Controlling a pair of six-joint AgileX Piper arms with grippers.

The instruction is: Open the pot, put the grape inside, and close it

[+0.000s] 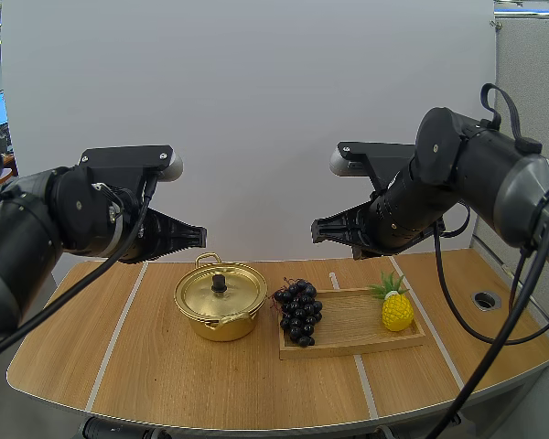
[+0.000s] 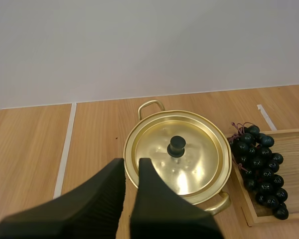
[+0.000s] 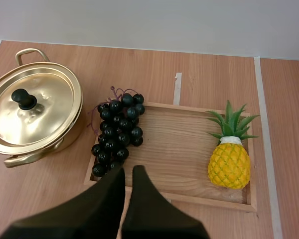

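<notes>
**Closed and empty, both sides**

My left pincer [image 1: 194, 235] hangs in the air with its fingers together on nothing, up at the pot's 11 o'clock in the high view. My right pincer [image 1: 318, 230] hangs closed and empty too, above the grapes [image 1: 298, 311]. The gold pot [image 1: 221, 326] stands on the tabletop [image 1: 91, 357] with its lid [image 1: 240, 291] on. The grapes lie at the pot's 3 o'clock, just beside it, across the wooden tray's [image 1: 357, 347] 9 o'clock rim. A toy pineapple [image 1: 397, 309] sits at the tray's 3 o'clock end.

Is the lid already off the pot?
No, the lid sits closed on the gold pot, with its black knob pointing up.
</notes>
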